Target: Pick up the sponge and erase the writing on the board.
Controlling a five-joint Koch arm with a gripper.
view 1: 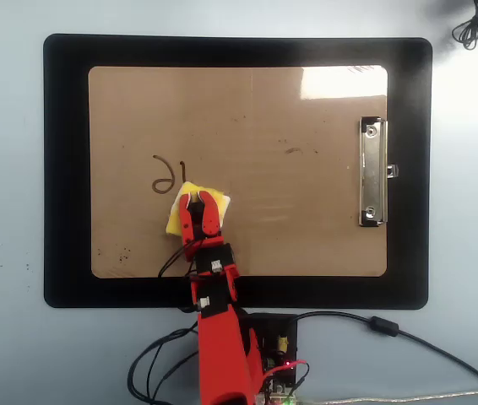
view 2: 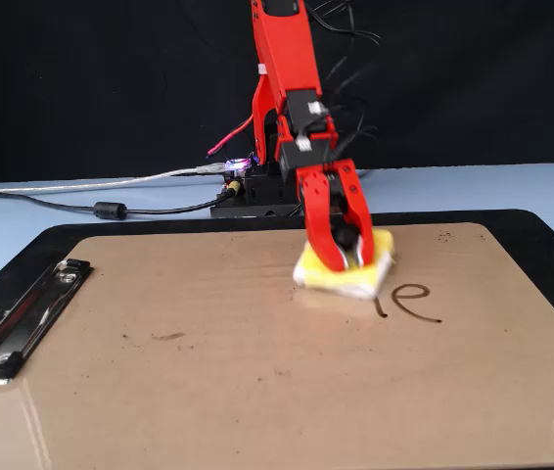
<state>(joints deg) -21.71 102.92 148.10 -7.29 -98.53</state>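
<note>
Gripping: red gripper (view 2: 347,257) (view 1: 195,201), jaws closed on the small yellow square sponge (view 2: 344,272) (view 1: 187,211) at its centre; the black knob is not clearly visible.
Sponge place: flat on the large tan-brown rectangular clipboard (view 2: 208,372) (view 1: 256,110), touching its surface, towards the edge nearest the arm's base.
Writing: dark brown marker letters (view 2: 412,303) (view 1: 165,175); a whole "e" shows, plus a short stroke just at the sponge's edge; the rest is under the sponge or not visible.
Clip: silver metal clip (view 2: 23,313) (view 1: 372,173) at the clipboard's short edge, well apart from the sponge.
Underlay: larger black mat (view 2: 551,255) (view 1: 66,169) under the clipboard on the pale blue table (view 1: 7,337).
Far side: red arm (view 2: 287,69) rising from its base, grey cable (view 2: 81,201) running along the table.
</note>
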